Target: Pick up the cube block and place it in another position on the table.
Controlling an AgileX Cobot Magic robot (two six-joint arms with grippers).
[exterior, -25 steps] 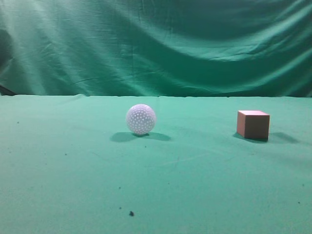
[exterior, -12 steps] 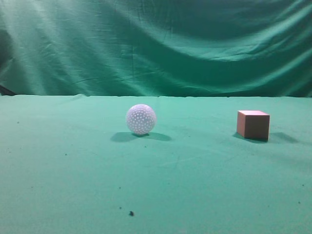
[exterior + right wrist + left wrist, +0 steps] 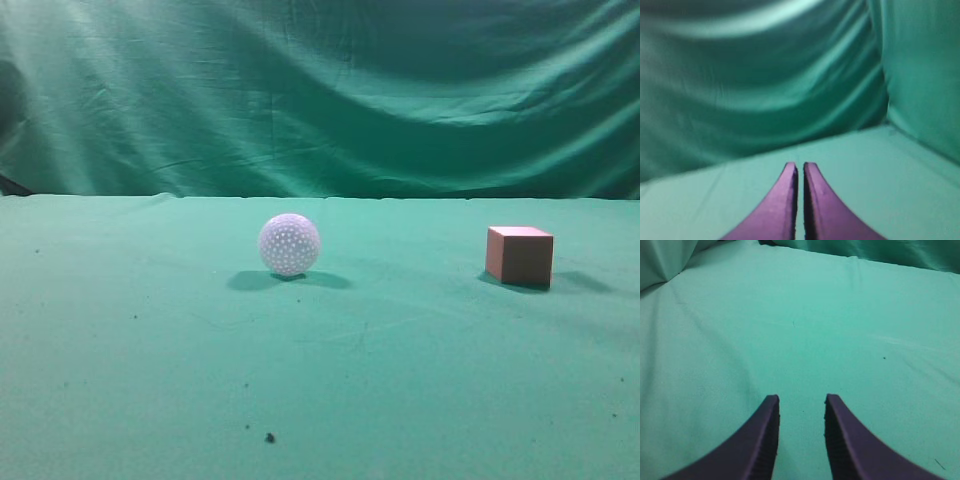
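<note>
Exterior view high, above object height, looking across the table (image 3: 150,380) toward its far edge and the backdrop curtain (image 3: 320,90); left wrist view angled down, close over cloth; right wrist view facing the curtain at a far corner; all share the green tabletop

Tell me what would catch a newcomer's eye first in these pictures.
Against all the green, the pale pink, white-dotted ball stands out near the middle of the table, with the reddish-brown cube block sitting apart to its right. Neither arm shows in the exterior view. Each wrist view shows only a dark purple pincer over bare cloth: the left pincer parted, the right pincer nearly closed.
</note>
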